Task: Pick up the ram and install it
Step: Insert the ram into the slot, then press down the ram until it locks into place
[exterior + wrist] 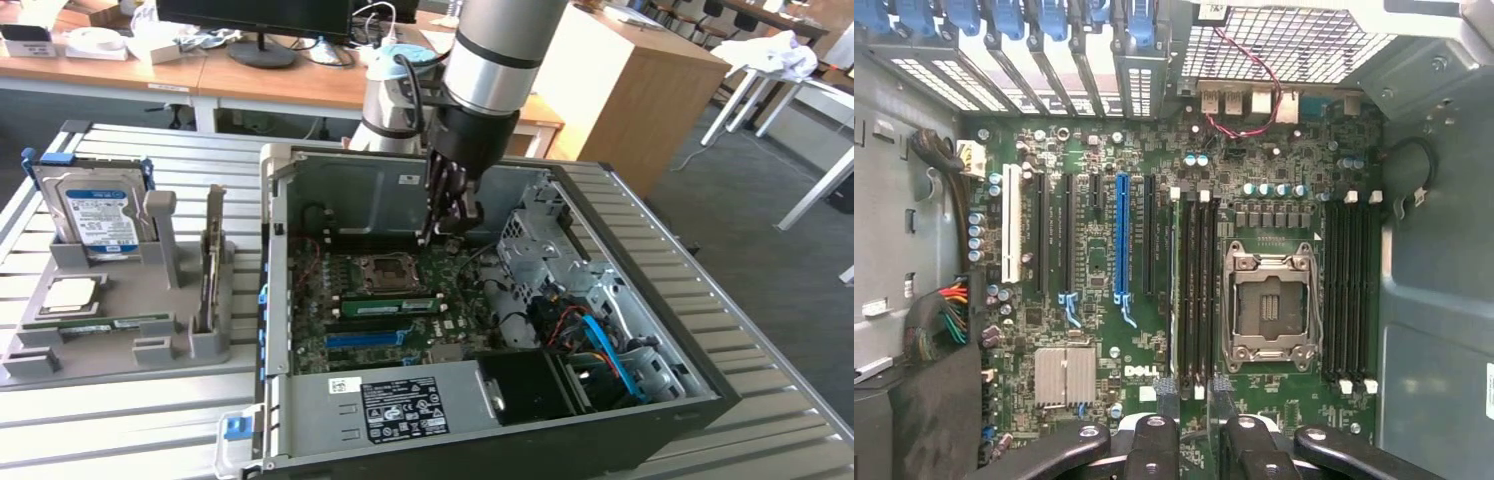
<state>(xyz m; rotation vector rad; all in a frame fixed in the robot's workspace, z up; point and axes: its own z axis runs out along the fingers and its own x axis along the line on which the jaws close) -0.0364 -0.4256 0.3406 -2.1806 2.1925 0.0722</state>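
Ram [387, 303] first, exterior view: stands on edge in a motherboard [320, 340] slot beside the processor socket [387, 270], lower than the jaws and nearer the camera. Jaws on the upright arm [487, 60], part open, gripping nothing, tips off the board. Open air over the jaws through the uncovered side of the computer case [287, 300]. Rear wall of the case behind the jaws; drive cage [547, 245] close on the exterior view's right of them; power supply [387, 400] well toward the camera. Well apart from the jaws, to the exterior view's left, on the slatted counter [134, 440]: a grey tray [94, 350] with hard drive [91, 215], silver chip [70, 293], upright card [211, 265] and another green stick [100, 323].

Wrist view: jaws apart, bare gap between. Ram [1174, 290] edge-on straight ahead, in line with the inner edge of one jaw. Two black slots [1199, 290] ahead of the gap, socket ahead of the other jaw, a further bank of black slots past it, then grey case wall. Blue card slot [1121, 240], white slot [1012, 225] and ribbed heatsink [1064, 375] out beyond the ram's side.
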